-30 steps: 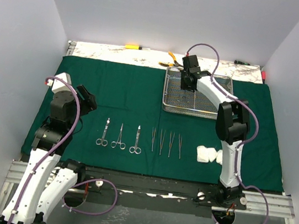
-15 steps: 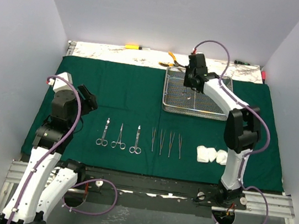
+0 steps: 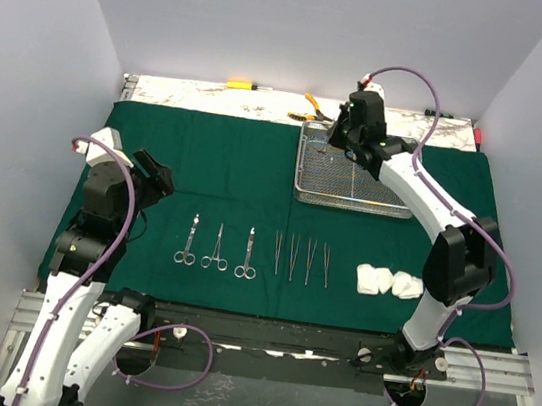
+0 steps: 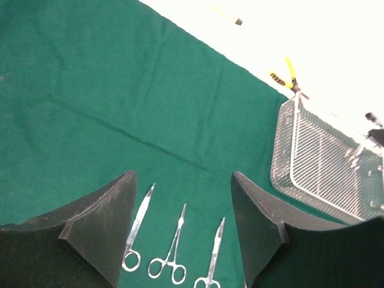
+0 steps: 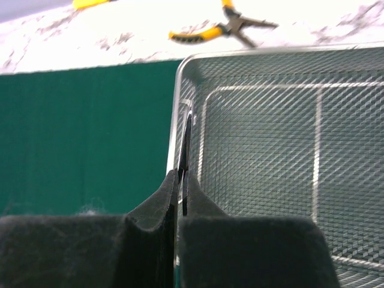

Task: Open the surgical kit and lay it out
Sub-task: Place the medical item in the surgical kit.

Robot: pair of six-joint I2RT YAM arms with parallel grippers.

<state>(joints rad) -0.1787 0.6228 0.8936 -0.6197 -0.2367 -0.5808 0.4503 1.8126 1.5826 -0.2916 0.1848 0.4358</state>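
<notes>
The dark green cloth (image 3: 235, 173) lies spread flat. The wire-mesh tray (image 3: 383, 194) stands on its back right part and looks empty. Three silver clamps (image 3: 216, 248) and several tweezers (image 3: 300, 259) lie in a row near the front, with white gauze rolls (image 3: 389, 281) to their right. My right gripper (image 3: 339, 140) hovers over the tray's back left corner (image 5: 192, 66). It (image 5: 180, 174) is shut on a thin metal instrument (image 5: 186, 132) that sticks out between the fingers. My left gripper (image 3: 158, 182) is open and empty above the cloth, with the clamps (image 4: 174, 252) below it (image 4: 183, 180).
Yellow-handled pliers (image 3: 310, 108) and a yellow-handled screwdriver (image 3: 239, 84) lie on the marbled strip behind the cloth. Both also show in the right wrist view, the pliers (image 5: 222, 27) just beyond the tray. White walls close in the left, right and back.
My right gripper has lifted out of the tray and moved back towards its rear left corner, with the arm swinging right. My left arm has shifted slightly left.
</notes>
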